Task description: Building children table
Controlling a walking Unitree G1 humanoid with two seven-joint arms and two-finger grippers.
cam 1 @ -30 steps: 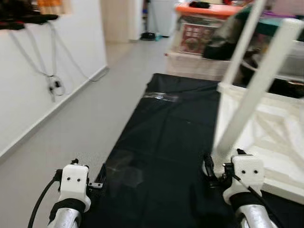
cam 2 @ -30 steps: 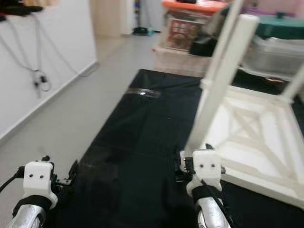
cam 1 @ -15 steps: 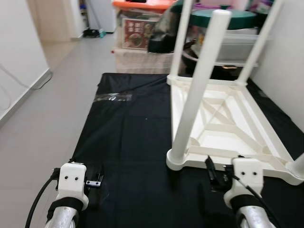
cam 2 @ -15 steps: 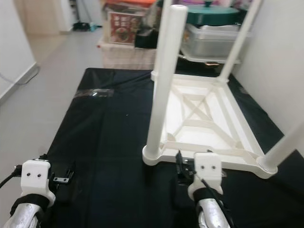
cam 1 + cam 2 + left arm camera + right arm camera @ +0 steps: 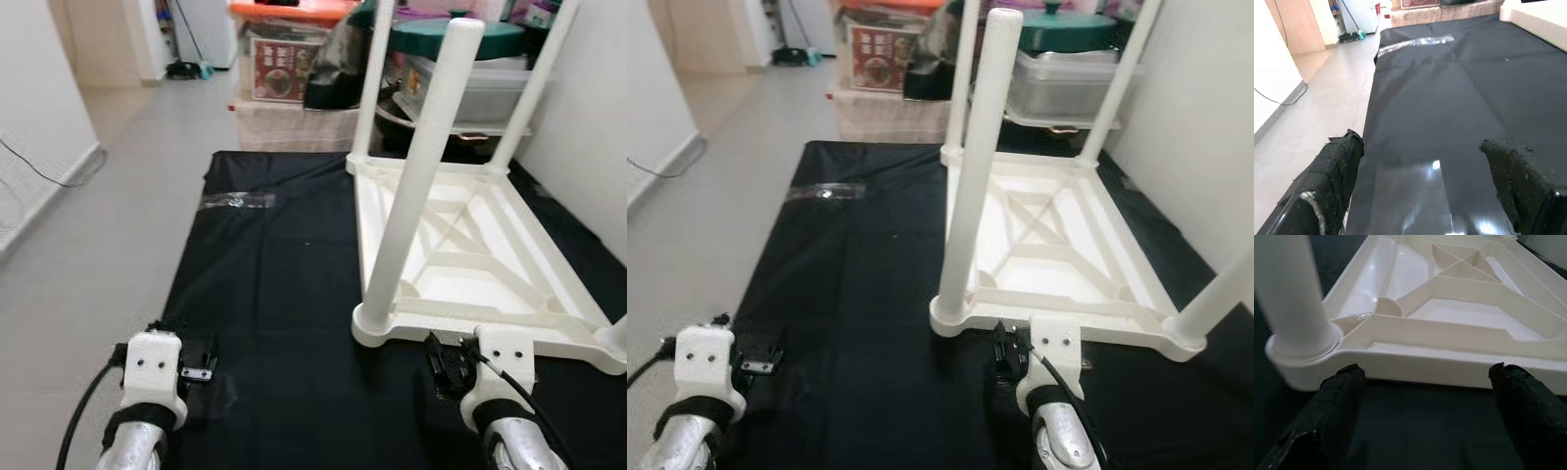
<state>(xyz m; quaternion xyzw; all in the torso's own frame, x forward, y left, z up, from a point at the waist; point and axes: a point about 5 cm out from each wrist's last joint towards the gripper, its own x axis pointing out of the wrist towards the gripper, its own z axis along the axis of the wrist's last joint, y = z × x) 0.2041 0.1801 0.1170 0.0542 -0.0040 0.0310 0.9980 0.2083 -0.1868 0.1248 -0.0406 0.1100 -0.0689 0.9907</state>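
Just ahead of our right gripper (image 5: 1425,411): the upside-down children's table (image 5: 470,245), top flat on the black mat (image 5: 274,294) so its legs point up.

Right gripper hovers with fingers spread and empty, facing the near rim; the nearest leg (image 5: 416,186) is seated in the corner just off its left finger (image 5: 1337,406). We judge it's backing away from the table. Left gripper (image 5: 1425,186), also spread and empty, sits low over bare mat, well apart from the table.

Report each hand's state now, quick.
Left hand: open, holding nothing, over the black mat.
Right hand: open, holding nothing, facing the upturned white table.
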